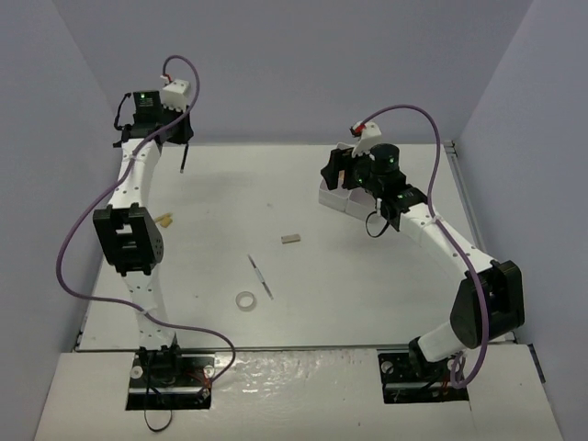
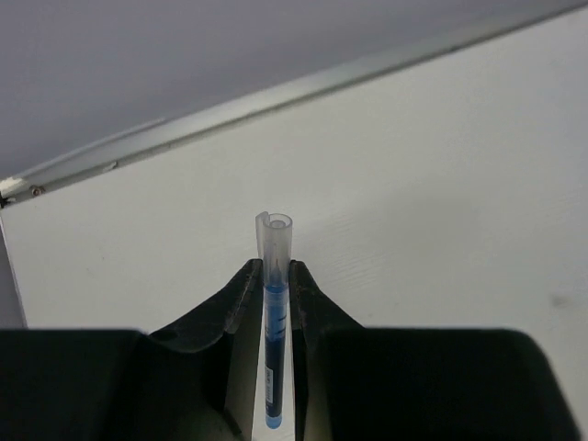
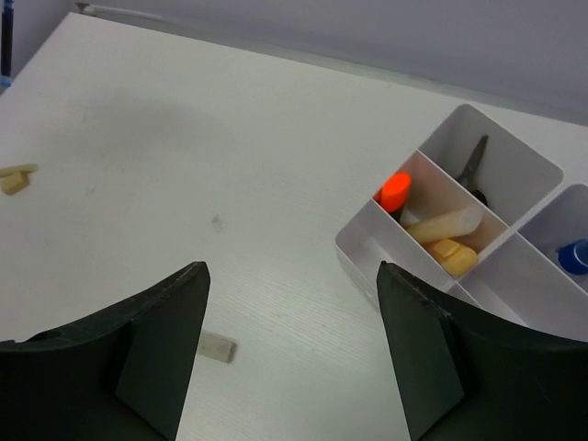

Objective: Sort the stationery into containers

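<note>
My left gripper is shut on a thin blue pen with a clear cap, held off the table at the far left. My right gripper stands open and holds nothing, close to the white divided tray. In the tray lie an orange-capped marker, yellowish pieces, dark scissors and a blue cap. Loose on the table are a yellow bar, a small grey block, a thin grey stick and a clear tape ring.
The tray sits at the back right under my right wrist. Grey walls close the table at the back and on both sides. The grey block lies on the table, well below my right gripper.
</note>
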